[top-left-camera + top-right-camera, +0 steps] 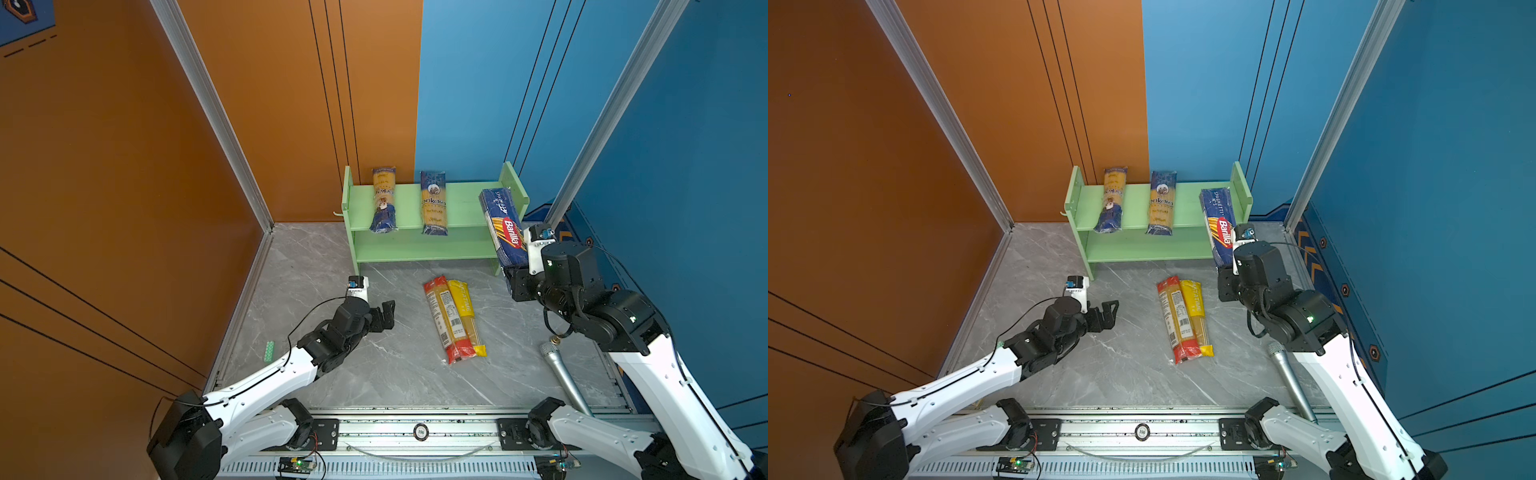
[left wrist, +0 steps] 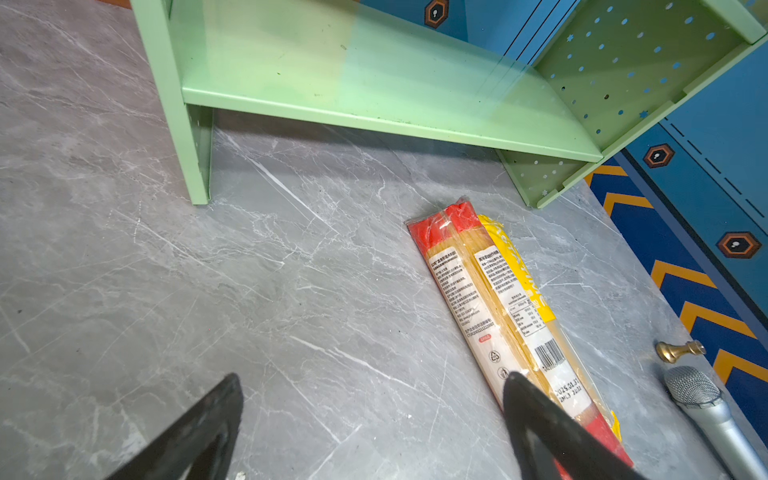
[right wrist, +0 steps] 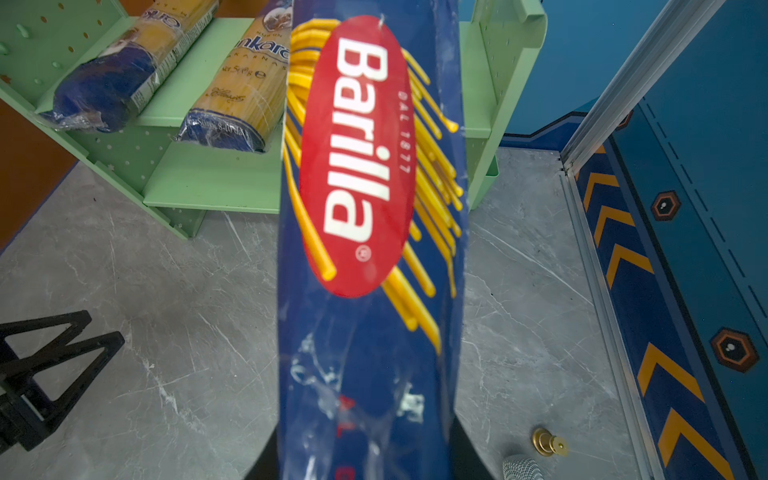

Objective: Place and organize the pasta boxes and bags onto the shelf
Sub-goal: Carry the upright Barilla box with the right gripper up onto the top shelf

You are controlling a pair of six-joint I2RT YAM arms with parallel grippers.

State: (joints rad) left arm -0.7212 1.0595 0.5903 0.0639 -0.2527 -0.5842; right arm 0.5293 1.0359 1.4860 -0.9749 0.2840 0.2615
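Currently, right arm (image 1: 615, 320) extends toward shelf (image 1: 465, 199), jaws gripping Barilla packet (image 1: 505, 228) by its near end; left arm (image 1: 291, 370) hovers low over table (image 1: 374, 374), jaws open.

We see the green two-tier shelf (image 1: 469, 199), with the left packet (image 1: 384, 199) and middle packet (image 1: 433, 203), both navy-and-yellow, lying across its top tier with their near ends overhanging. The navy Barilla packet (image 1: 505, 228) hangs tilted at the shelf's right end. The red-ended packet (image 1: 444, 320) and yellow-ended packet (image 1: 467, 316) lie touching on the tabletop (image 1: 374, 353) in front.
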